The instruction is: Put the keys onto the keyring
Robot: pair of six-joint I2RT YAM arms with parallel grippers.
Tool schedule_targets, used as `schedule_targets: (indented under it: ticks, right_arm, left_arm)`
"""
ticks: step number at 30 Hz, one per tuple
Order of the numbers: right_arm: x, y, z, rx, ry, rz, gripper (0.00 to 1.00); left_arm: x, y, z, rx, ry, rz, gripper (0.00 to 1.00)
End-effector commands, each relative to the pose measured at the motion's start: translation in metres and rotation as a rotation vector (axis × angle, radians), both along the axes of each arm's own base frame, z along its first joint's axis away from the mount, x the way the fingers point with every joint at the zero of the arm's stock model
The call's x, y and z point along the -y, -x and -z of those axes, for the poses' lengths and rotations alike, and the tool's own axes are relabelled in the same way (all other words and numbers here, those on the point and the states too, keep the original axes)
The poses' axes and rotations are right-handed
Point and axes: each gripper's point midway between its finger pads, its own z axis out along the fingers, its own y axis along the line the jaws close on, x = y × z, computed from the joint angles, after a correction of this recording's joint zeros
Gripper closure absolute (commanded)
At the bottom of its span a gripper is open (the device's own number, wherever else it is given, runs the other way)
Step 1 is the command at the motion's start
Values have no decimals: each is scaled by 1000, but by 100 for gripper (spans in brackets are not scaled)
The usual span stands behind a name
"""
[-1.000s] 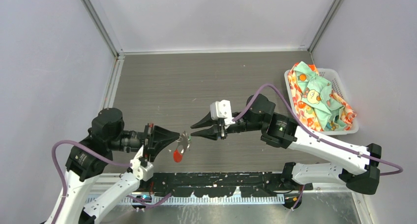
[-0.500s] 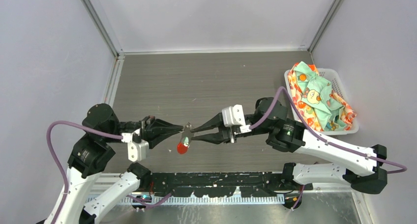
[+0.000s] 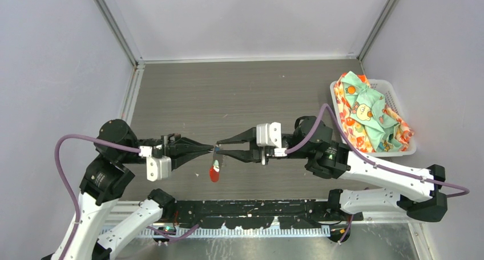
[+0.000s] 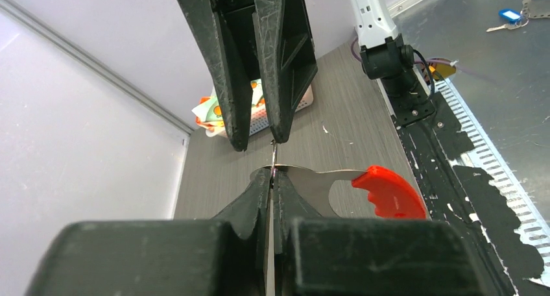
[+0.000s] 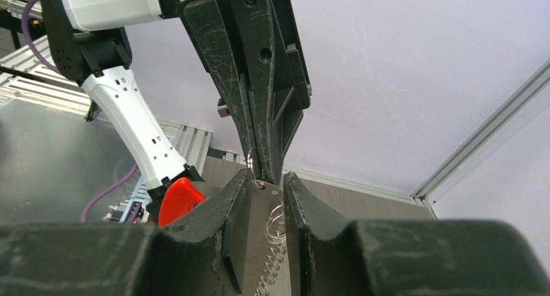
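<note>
Left fingers: the left fingers (image 4: 256, 198) are pressed tight together on the keyring (image 4: 311, 185), a flat silvery metal piece with a red plastic end.
Where the keyring is: up in the air over the dark grey wood-look surface (image 3: 228, 94), between the two arms. Its red end sticks out to one side of the fingertips.
Wire ring: a thin silvery wire ring (image 4: 274, 154) sits right between the two sets of fingertips.
Right fingers: the right fingers (image 4: 227, 62) are a little apart and meet the left ones tip to tip. Silvery bits show between them, but I cannot tell if they pinch anything.
Keys: a few tiny silver keys with a blue tag lie on the shiny metal strip (image 4: 519, 88) past the edge of the surface, well apart from all the fingers (no key is on the ring yet, I think).
How it will handle: light and hard, I guess, with smooth, slippery metal. The wire ring looks thin and springy and could bend.
Where to hold: the flat metal piece, close to the ring, so it cannot swing. A key is best held by its head, with its hole left free.
</note>
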Motion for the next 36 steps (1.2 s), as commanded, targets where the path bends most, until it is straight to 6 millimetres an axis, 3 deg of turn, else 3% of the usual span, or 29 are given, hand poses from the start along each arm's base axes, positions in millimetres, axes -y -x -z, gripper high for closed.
schedule_targets:
  ticks: [1, 16, 21, 32, 36]
  right_arm:
    - [-1, -4, -17, 29, -67, 30, 69]
    - [-4, 8, -7, 16, -3, -41, 68]
    - [-6, 5, -14, 12, -33, -30, 75]
    - [-3, -1, -23, 0, -95, 8, 72]
    - [-6, 0, -18, 2, -68, -3, 84]
  left_arm:
    - [0, 6, -15, 42, 39, 23, 100]
    - [-2, 7, -18, 24, 47, 12, 100]
    - [-2, 7, -18, 16, 47, 9, 100]
    - [-1, 6, -15, 1, 43, 8, 100]
    - [-1, 5, -16, 1, 43, 7, 100]
